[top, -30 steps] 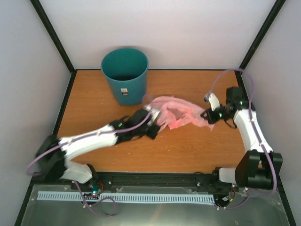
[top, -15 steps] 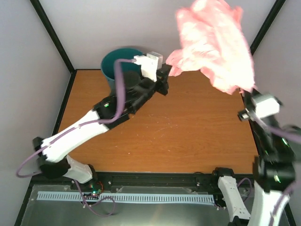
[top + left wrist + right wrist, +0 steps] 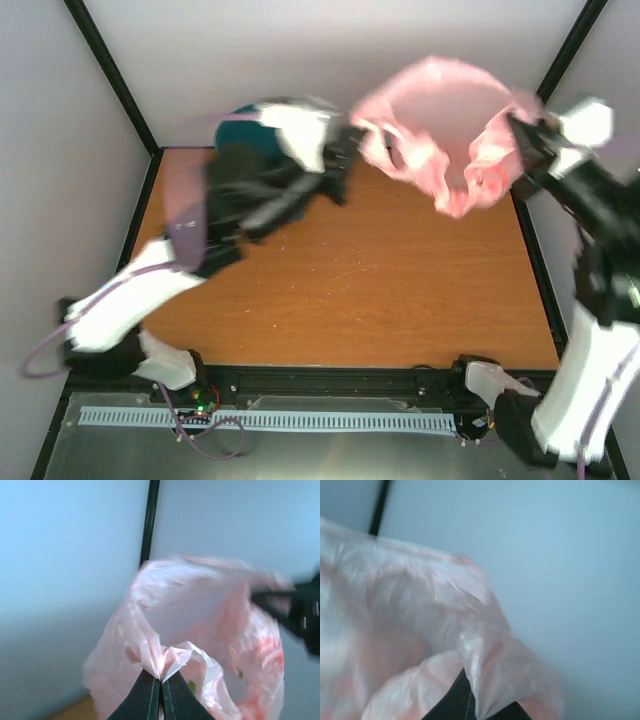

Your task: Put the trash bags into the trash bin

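The pink trash bag (image 3: 440, 140) hangs in the air above the table's back right, stretched between both grippers with its mouth spread into a loop. My left gripper (image 3: 356, 136) is shut on the bag's left rim; in the left wrist view the jaws (image 3: 161, 684) pinch a fold of the trash bag (image 3: 200, 615). On the opposite rim my right gripper (image 3: 520, 135) is shut, and the trash bag (image 3: 420, 630) drapes over its jaws (image 3: 470, 700). The teal trash bin (image 3: 228, 130) stands at the back left, mostly hidden behind my raised left arm.
The wooden table (image 3: 380, 290) lies below, walled by white panels with black corner posts (image 3: 110, 70). Both arms are lifted high and close to the top camera, blurred. My right gripper (image 3: 295, 607) shows at the right edge of the left wrist view.
A second ago the bag lay on the table between the grippers. Both arms have lifted it; since half a second ago the bunched bag has spread open and moved left and lower.
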Tool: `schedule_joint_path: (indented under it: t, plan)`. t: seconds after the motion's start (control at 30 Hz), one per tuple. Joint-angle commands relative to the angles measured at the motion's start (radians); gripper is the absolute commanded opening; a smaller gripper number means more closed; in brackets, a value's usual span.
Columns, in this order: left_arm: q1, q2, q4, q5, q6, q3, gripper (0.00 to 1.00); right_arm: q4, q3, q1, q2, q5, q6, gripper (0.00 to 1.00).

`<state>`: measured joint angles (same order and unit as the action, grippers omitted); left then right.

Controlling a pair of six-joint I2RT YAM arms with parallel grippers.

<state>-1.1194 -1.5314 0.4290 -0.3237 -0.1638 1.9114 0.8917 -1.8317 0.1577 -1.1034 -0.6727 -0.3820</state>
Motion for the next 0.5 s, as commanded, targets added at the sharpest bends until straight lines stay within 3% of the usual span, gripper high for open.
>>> schedule_joint_path:
  t: [0.0, 0.07, 0.13, 0.17, 0.23, 0.3, 0.37, 0.47]
  plan:
    - [-0.010, 0.195, -0.181, 0.139, 0.083, -0.129, 0.01, -0.096, -0.159, 0.000, 0.180, -0.077, 0.096, 0.03]
    - [-0.009, 0.193, -0.187, 0.049, 0.058, -0.324, 0.01, -0.298, 0.218, 0.000, 0.330, -0.028, 0.104, 0.03]
    - [0.011, 0.096, -0.124, -0.110, -0.013, -0.526, 0.01, -0.367, 0.653, -0.001, 0.375, 0.117, 0.017, 0.03]
    - [0.041, 0.030, -0.078, -0.107, -0.087, -0.614, 0.01, -0.380, 0.800, 0.000, 0.336, 0.221, -0.039, 0.03]
    - [0.109, -0.061, -0.073, 0.029, -0.192, -0.757, 0.00, -0.328, 0.955, 0.003, 0.157, 0.354, -0.148, 0.03]
    - [0.124, -0.068, -0.085, 0.079, -0.188, -0.801, 0.01, -0.211, 0.958, 0.025, 0.018, 0.271, -0.185, 0.03]
    - [0.121, -0.005, -0.024, 0.053, -0.140, -0.695, 0.01, -0.087, 0.840, 0.028, 0.011, 0.137, -0.157, 0.03]
    - [0.115, 0.092, 0.052, 0.016, -0.033, -0.374, 0.01, 0.067, 0.399, 0.027, 0.031, 0.011, -0.057, 0.03]
